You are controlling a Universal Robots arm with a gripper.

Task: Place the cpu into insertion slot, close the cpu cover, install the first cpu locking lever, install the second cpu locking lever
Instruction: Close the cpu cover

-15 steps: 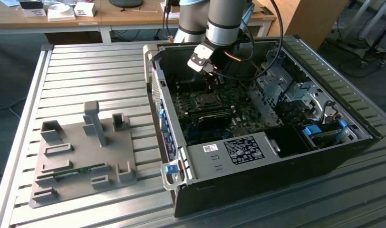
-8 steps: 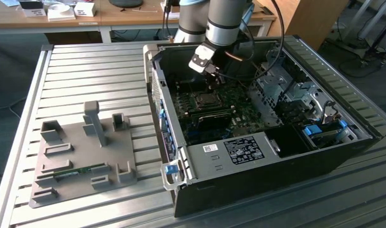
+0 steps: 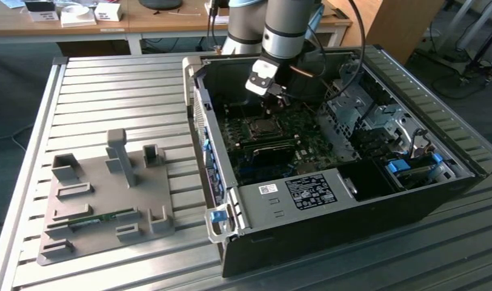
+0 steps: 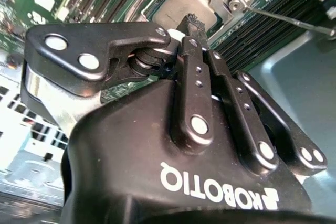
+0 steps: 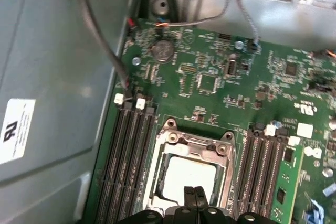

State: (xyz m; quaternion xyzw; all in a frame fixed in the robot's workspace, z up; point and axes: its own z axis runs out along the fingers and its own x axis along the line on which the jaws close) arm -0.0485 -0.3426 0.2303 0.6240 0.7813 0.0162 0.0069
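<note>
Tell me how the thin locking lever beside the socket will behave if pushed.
Probably springy: the locking lever is a thin metal rod fixed at one end beside the cpu cover. Likely slippery too: its bare shiny wire could slide off the shut gripper.

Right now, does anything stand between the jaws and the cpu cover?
Nothing visible does. In the first wrist view the gripper, jaws together, hangs right over the cpu cover, which lies flat around the cpu. No cable or part shows in the gap.
</note>
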